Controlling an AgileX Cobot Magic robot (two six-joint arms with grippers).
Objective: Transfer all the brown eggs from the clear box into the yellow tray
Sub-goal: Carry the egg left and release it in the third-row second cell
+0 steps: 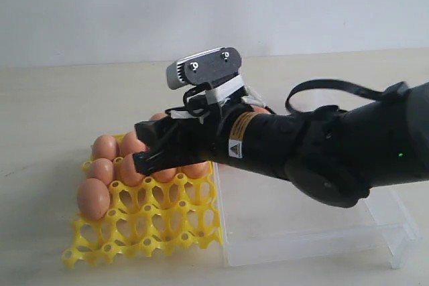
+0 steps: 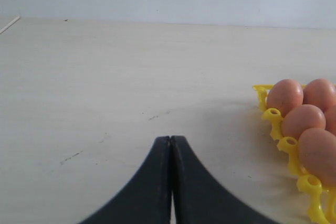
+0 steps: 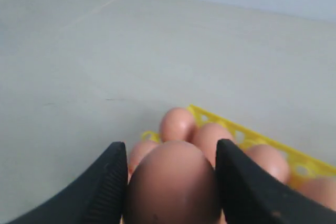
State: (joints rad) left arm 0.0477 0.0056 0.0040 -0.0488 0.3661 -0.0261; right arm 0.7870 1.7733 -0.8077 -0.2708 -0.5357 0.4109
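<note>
My right gripper [image 1: 139, 144] [image 3: 170, 148] is shut on a brown egg [image 3: 173, 182], one black finger on each side of it. It hangs low over the back rows of the yellow tray [image 1: 167, 232] [image 3: 252, 140]. Several brown eggs [image 1: 100, 171] [image 3: 177, 123] sit in the tray's back and left cups; the front cups are open. The clear box [image 1: 301, 246] lies right of the tray, partly hidden under the right arm. A bit of one egg [image 1: 258, 108] shows behind the wrist. My left gripper [image 2: 170, 139] is shut on nothing above bare table, with the tray's edge [image 2: 273, 116] and its eggs [image 2: 285, 95] off to one side.
The right arm [image 1: 335, 152] stretches across the clear box and hides some of it. The pale table [image 1: 53, 98] runs wide on the left and behind the tray. The left arm does not show in the exterior view.
</note>
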